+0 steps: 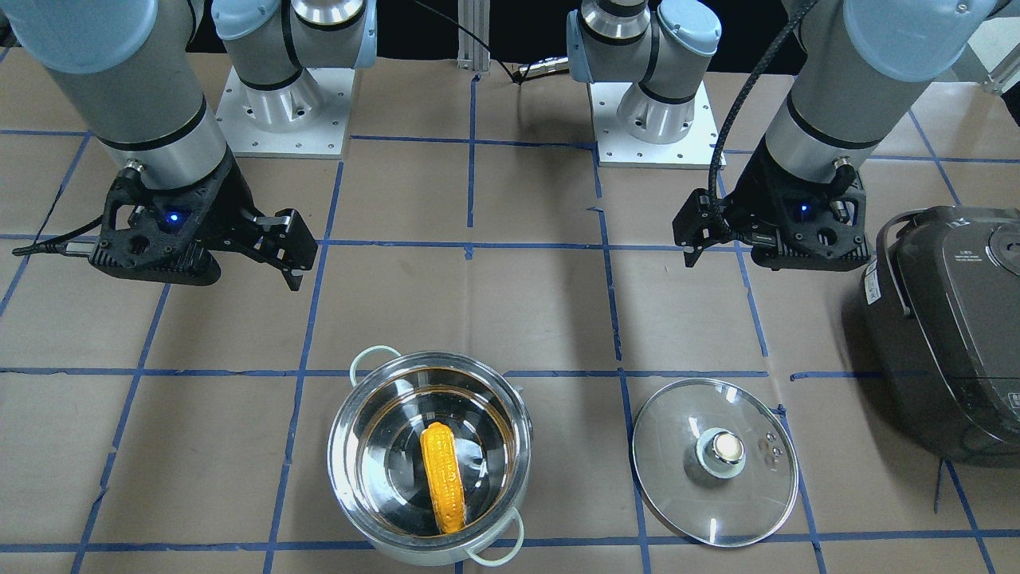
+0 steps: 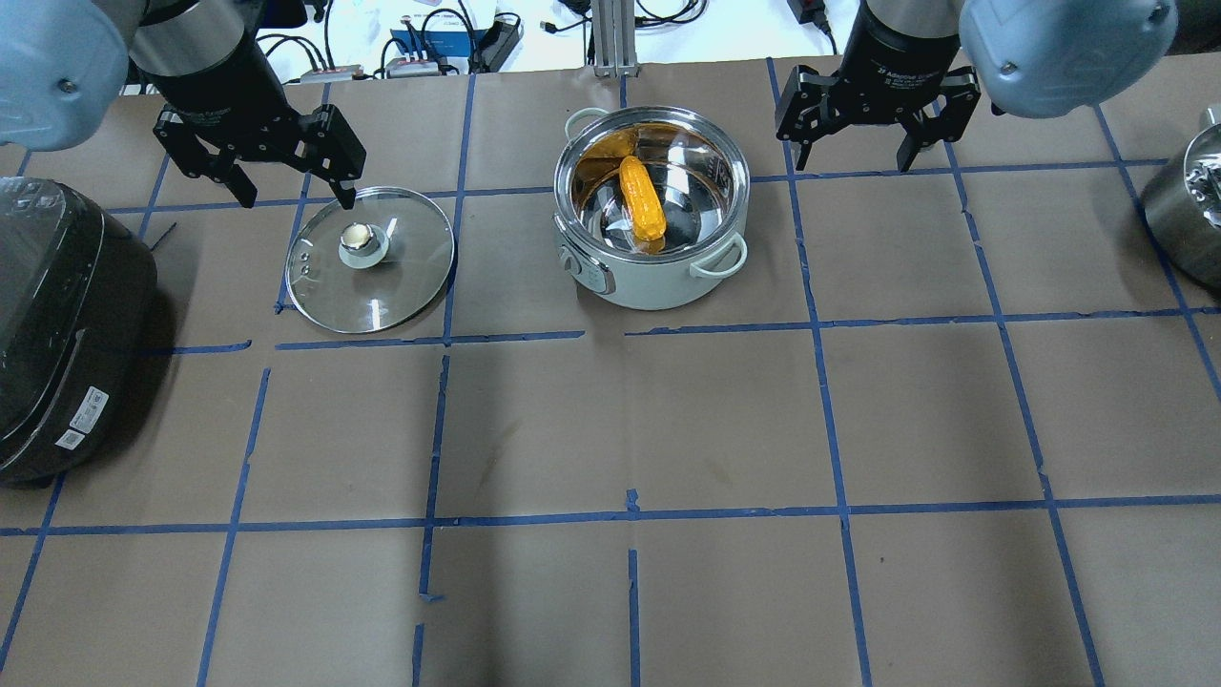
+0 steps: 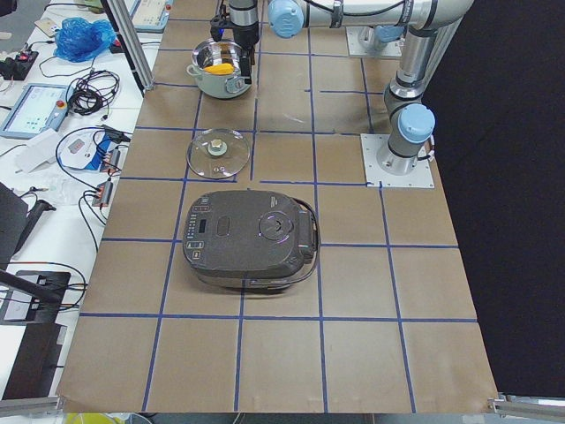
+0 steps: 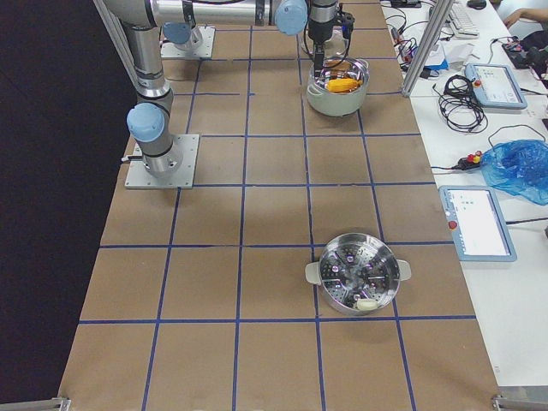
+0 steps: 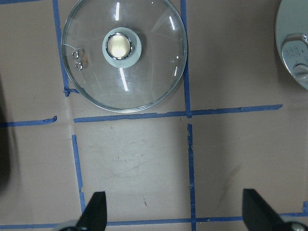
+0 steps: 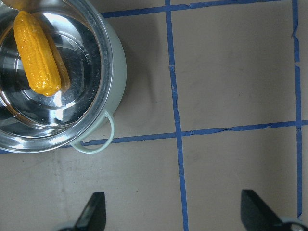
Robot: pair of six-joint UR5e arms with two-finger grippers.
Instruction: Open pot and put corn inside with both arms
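Note:
The pot [image 2: 649, 286] stands uncovered at the far middle of the table, also in the front view [image 1: 344, 446]. The corn [image 2: 641, 198] lies inside it on the bottom, also in the front view [image 1: 443, 477] and the right wrist view [image 6: 37, 55]. The glass lid [image 2: 405, 277] lies flat on the table beside the pot, knob up, also in the left wrist view [image 5: 149, 82]. My left gripper [image 2: 298, 196] hangs open and empty by the lid's near edge. My right gripper [image 2: 851, 162] hangs open and empty beside the pot, on the side away from the lid.
A dark grey rice cooker [image 2: 57, 324] sits at the table's left end. A steel steamer pot [image 4: 358, 274] stands at the right end. The two arm bases [image 1: 283, 104] are bolted to the table on the robot's side.

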